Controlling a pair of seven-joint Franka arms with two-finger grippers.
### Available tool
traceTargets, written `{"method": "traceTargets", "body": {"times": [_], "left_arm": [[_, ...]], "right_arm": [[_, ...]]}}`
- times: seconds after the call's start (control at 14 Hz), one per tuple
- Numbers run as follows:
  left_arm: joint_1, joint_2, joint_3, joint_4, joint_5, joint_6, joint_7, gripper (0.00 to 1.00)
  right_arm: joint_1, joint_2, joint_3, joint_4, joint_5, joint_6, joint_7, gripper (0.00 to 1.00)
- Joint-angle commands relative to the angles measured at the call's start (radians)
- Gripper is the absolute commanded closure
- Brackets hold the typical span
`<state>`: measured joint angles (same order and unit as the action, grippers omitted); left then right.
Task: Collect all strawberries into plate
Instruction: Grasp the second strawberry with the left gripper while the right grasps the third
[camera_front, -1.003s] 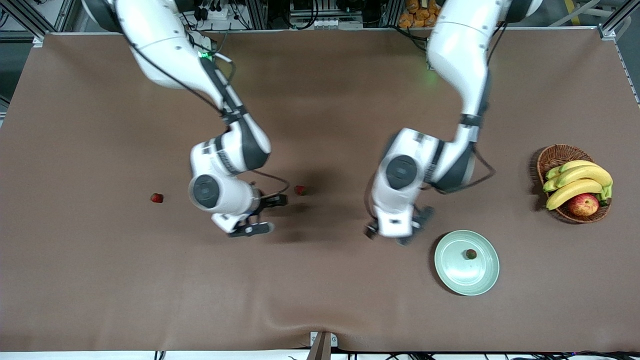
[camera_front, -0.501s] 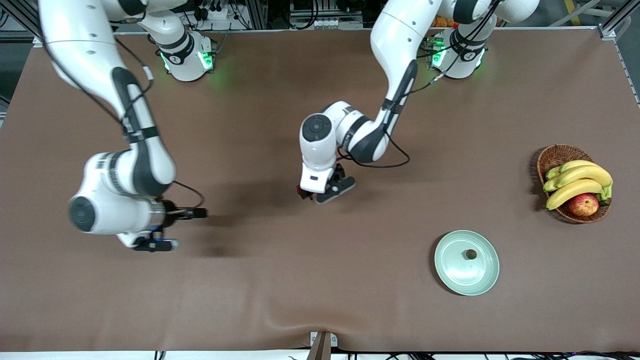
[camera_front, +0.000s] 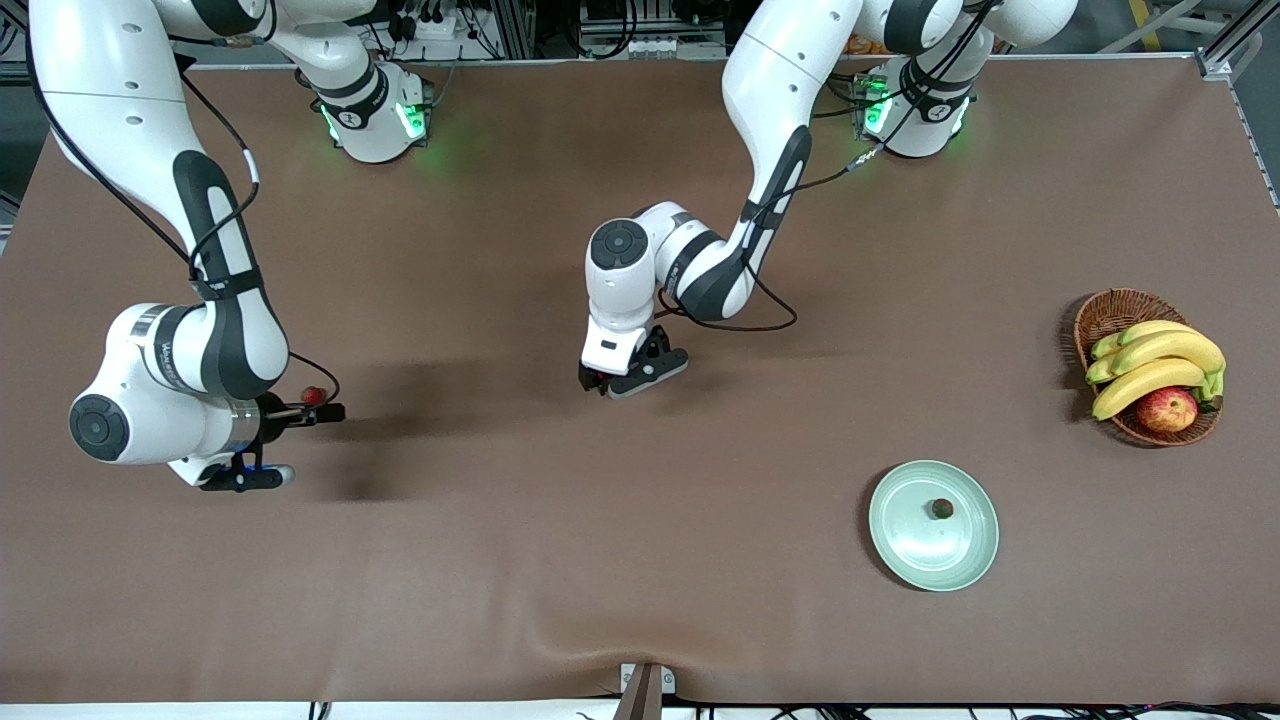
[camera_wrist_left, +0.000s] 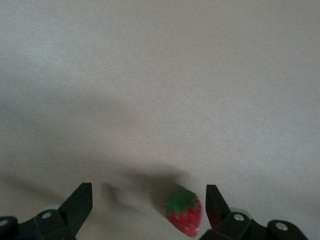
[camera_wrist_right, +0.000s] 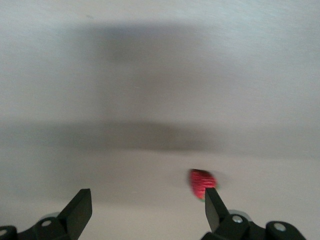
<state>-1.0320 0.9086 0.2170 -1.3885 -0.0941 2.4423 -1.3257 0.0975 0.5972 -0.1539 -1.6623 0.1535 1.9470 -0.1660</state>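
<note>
Nearest the front camera lies the plate (camera_front: 933, 525), pale mint green and round, toward the left arm's end of the table at about four o'clock from the table's middle. One strawberry (camera_front: 941, 508) sits on it, slightly toward twelve o'clock from the plate's centre.

A little farther from the camera, at the right arm's end, the right gripper (camera_front: 280, 443) hangs over the brown table (camera_front: 640, 560) with its fingers spread apart and nothing between them. A second strawberry (camera_front: 313, 395) lies on the cloth well below the fingertips; in the right wrist view this berry (camera_wrist_right: 202, 183) shows blurred against the inner edge of one finger (camera_wrist_right: 216, 212), not centred in the gap.

Farther again, near the table's middle, the left gripper (camera_front: 622, 378) is down close to the cloth, also released and wide. In the left wrist view (camera_wrist_left: 149, 207) the third strawberry (camera_wrist_left: 185, 213) lies on the table between the open fingers, close to one of them, its green cap turned to about eleven o'clock in that view. From the front camera this berry is hidden under the gripper.

At roughly three o'clock, near the table's edge at the left arm's end, a wicker basket (camera_front: 1112, 312) holds bananas (camera_front: 1160, 362) and an apple (camera_front: 1166, 409)
</note>
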Motion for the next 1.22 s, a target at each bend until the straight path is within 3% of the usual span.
{"method": "traceTargets", "body": {"times": [0.0,0.5,0.57,0.72,0.86,0.93,1.15], "left_arm": [[-0.025,0.029,0.013,0.023,0.024,0.052,-0.032,0.00],[-0.036,0.076,0.015,0.068,0.025,0.066,-0.030,0.00],[-0.039,0.076,0.016,0.068,0.025,0.066,-0.030,0.08],[-0.039,0.076,0.015,0.066,0.025,0.066,-0.029,0.62],[-0.039,0.078,0.015,0.066,0.025,0.066,-0.030,0.85],[-0.039,0.076,0.015,0.065,0.025,0.064,-0.032,0.99],[-0.040,0.069,0.013,0.062,0.025,0.057,-0.040,1.00]], "right_arm": [[-0.018,-0.033,0.005,-0.082,-0.063,0.061,-0.032,0.00],[-0.044,-0.005,0.005,-0.168,-0.065,0.191,-0.121,0.00],[-0.047,-0.005,0.005,-0.169,-0.065,0.191,-0.139,0.03],[-0.047,0.001,0.005,-0.172,-0.065,0.185,-0.141,0.12],[-0.045,0.003,0.005,-0.174,-0.065,0.182,-0.142,0.28],[-0.045,0.004,0.005,-0.174,-0.065,0.182,-0.142,0.32],[-0.045,0.004,0.005,-0.174,-0.065,0.171,-0.147,0.39]]}}
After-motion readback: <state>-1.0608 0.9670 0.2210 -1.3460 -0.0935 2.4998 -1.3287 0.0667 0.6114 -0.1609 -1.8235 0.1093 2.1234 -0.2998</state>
